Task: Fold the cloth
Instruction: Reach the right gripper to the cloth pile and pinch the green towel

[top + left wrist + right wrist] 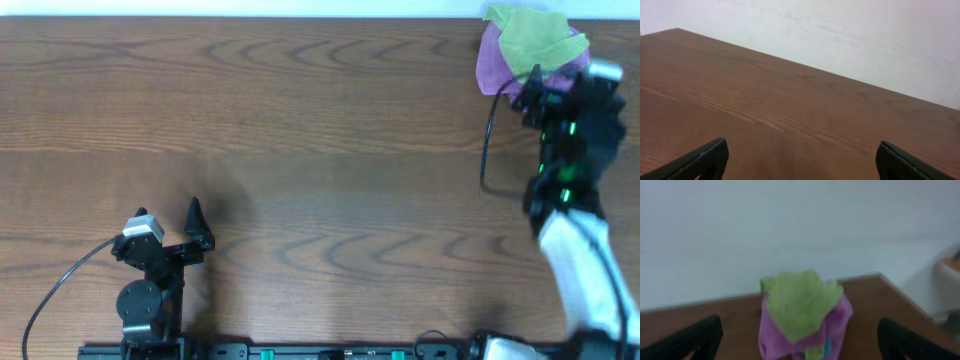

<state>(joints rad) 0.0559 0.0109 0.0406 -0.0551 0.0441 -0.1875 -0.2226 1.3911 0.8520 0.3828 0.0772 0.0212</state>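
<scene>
Status: folding has not begun; no step of the task is done.

The cloth (535, 35) lies at the far right corner of the table (300, 130), bunched and draped over a purple cloth (497, 62). The right wrist view confirms this. The green cloth (800, 300) sits on top of the purple cloth (837, 322), hanging down its front in a rumpled point. A small blue item (827, 347) shows at the base of the heap. No flat, spread layer and no deliberate crease is visible. No tag can be made out.

The right gripper (535, 90) is at the far right, just near of the heap, and points at it. In its own camera the right gripper (800, 326) has its jaws wide, one finger at each lower corner of the picture, and it holds nothing. Whether a finger touches the fabric cannot be told from overhead.

The left gripper (168, 222) is at the near left, well apart from the cloths. Its camera shows the left gripper (802, 149) with jaws wide over bare wood, holding nothing.

Judgement on what is left: all of it. The green cloth has to be taken off the purple one, brought to open table, spread flat and then folded. The likely risk is pinching the purple layer along with it.
</scene>
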